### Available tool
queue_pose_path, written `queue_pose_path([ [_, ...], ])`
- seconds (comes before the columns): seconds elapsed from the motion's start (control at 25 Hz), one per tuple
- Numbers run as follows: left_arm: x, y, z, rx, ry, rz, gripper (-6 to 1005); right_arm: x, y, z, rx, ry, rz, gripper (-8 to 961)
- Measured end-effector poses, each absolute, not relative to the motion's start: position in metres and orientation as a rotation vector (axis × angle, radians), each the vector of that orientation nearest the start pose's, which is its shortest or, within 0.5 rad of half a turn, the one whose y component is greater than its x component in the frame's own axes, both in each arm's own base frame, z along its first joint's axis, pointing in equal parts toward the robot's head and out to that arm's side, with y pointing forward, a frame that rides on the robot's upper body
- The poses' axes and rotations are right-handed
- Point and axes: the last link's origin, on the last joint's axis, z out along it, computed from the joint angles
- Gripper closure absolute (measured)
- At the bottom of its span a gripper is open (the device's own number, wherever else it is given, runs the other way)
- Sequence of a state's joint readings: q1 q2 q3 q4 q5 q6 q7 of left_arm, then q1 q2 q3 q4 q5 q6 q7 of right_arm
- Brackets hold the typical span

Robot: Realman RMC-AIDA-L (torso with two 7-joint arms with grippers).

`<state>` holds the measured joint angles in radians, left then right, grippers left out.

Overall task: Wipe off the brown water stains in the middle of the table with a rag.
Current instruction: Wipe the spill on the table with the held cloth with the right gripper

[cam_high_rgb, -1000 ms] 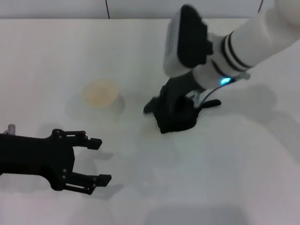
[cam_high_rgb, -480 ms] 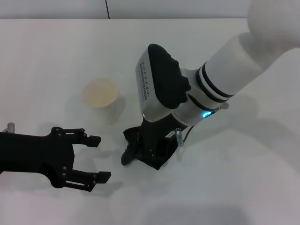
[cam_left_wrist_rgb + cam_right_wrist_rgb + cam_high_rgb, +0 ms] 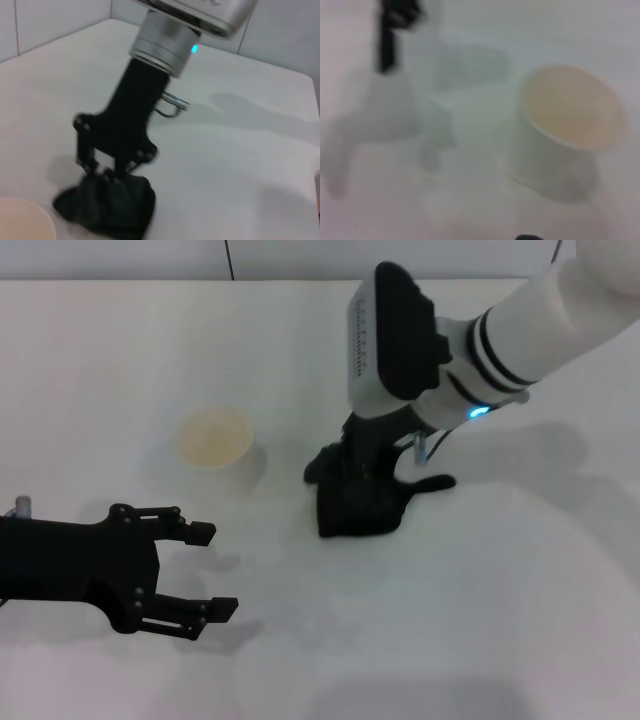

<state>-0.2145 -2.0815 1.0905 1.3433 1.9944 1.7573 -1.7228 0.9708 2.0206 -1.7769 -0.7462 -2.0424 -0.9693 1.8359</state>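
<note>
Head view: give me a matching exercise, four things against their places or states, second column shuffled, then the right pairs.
Things:
1. rag
2. white cup
3. left tool
4. right tool

Places or states:
A. hovering open near the table's front left
B. pressed down on the cloth
C. upright, left of the cloth
D. dark, bunched under the right arm

Pairs: 1-D, 2-C, 3-A, 4-B

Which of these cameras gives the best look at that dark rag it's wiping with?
The head view: the rag lies whole on the white table, pressed down by the right gripper. The left wrist view shows it closer, but cut off at the picture's edge. The right wrist view shows mainly the paper cup, at most a tip of the rag.
</note>
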Motion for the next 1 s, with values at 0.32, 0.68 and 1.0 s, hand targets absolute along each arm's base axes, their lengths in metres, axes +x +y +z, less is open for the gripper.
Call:
queue_pose_path([
  [0.32,-0.239,0.266,0.034,-2.968,-0.503,-0.302,116,0.123,0.416,-0.097,-2.847,-0.172,-0.343,864],
  [0.68,-0.237,0.268,0.035,-2.956,-0.491,-0.304,116,0.101,0.371,-0.123,-3.063,-0.188,-0.268,865],
  [1.0,-0.238,0.271,0.035,-2.942,-0.489,-0.306,116,0.099,0.353,-0.137,-3.120,-0.253,-0.277,865],
])
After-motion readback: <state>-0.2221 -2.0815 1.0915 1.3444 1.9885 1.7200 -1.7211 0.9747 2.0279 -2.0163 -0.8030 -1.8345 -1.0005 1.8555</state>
